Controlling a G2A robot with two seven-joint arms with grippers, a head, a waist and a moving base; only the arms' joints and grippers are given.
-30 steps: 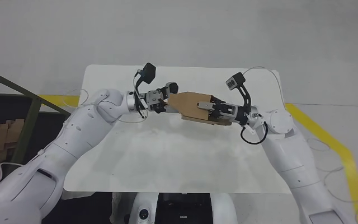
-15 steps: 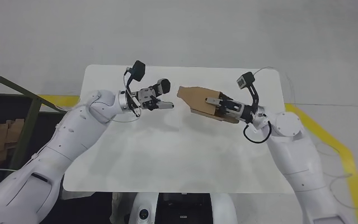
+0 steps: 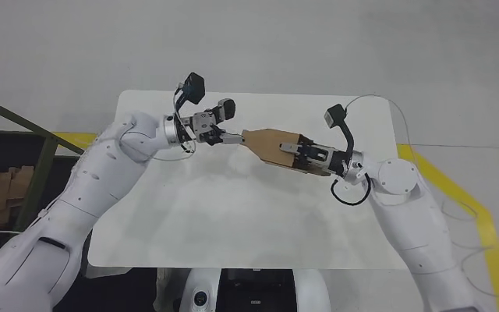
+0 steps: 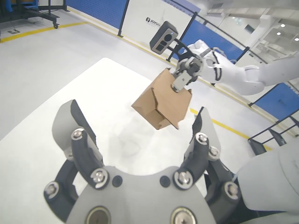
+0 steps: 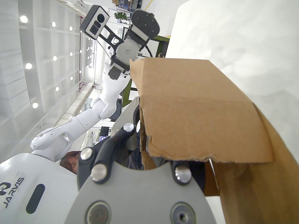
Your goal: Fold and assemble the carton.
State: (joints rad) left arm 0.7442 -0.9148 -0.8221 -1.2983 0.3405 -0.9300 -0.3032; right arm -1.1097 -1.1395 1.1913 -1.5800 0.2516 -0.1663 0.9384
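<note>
We see the carton (image 3: 273, 145) just above the middle of the top view. It is a brown cardboard piece lying lengthwise between the two arms and narrowing to a point at its left end. The right gripper (image 3: 296, 150) is right of centre in that frame, clamped on the carton's right half, with one silver finger lying flat across the upper face.

The left wrist view shows the same grip from the other side. The right gripper pinches one edge of the carton, which hangs clear of the white table (image 3: 234, 226) (a faint shadow lies on the table top beneath it). The end turned to that camera is not closed; its flaps still stick out towards the left gripper.

The left gripper (image 3: 229, 122) sits in the upper centre-left of the top view, its fingers spread wide apart. The finger lower in the frame (image 3: 232, 139) is just beside the carton's pointed left end; we cannot tell whether the two touch.

In the right wrist view the carton is close to the camera, with a ragged edge on its nearest panel. The left gripper stands just beyond the carton's far corner, its two pads well apart.
</note>
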